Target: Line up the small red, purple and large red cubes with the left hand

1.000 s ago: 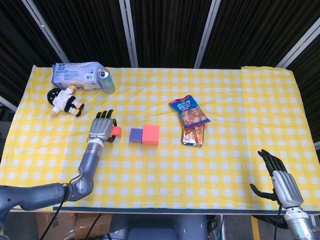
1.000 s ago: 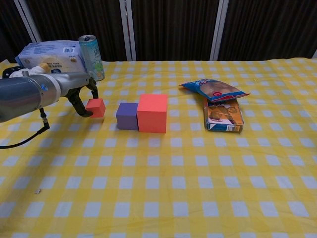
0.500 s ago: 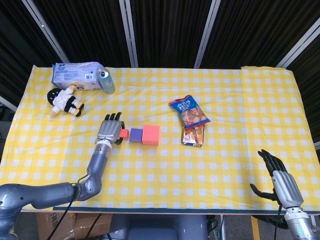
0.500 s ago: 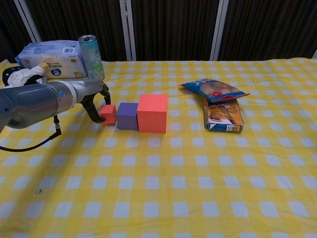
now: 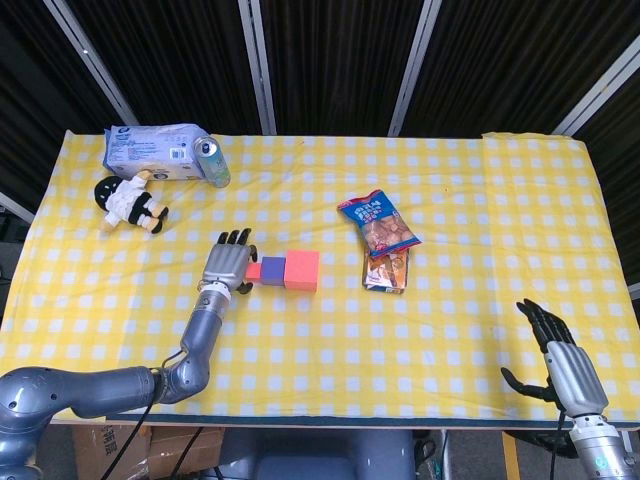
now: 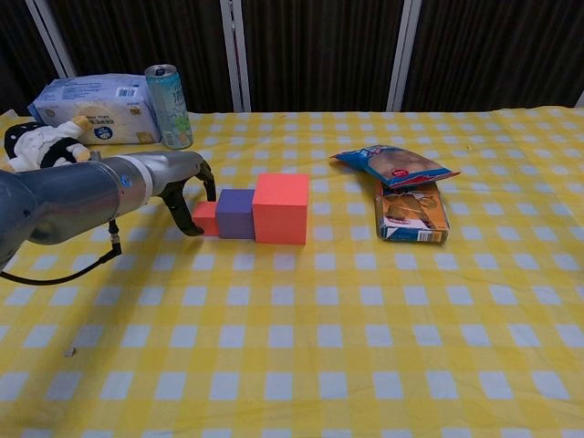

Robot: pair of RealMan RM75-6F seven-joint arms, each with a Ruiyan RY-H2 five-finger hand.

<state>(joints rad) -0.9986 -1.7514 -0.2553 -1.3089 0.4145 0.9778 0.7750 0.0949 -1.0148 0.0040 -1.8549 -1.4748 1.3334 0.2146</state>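
Since a second ago the small red cube has slid right across the desk and now sits flush against the purple cube, closing the gap that was there before. The left robot hand has travelled with it and is curled around the small cube's left side, its dark fingers arched down to the yellow checked cloth, touching or nearly touching the block; from where I stand I cannot say it truly grips it. The purple cube in turn touches the large red cube, so the three stand in one row, small to large, left to right, near the middle of the desk.

From above, the same left robot hand lies palm down with its fingers pointing away toward the far edge, the small red cube peeking out at its right.

The right robot hand hangs off the near right corner of the desk, fingers spread, holding nothing.

A snack bag lies right of the cubes, partly over a small box. At the far left corner sit a tissue pack, a drink can just beside it, and a plush doll.
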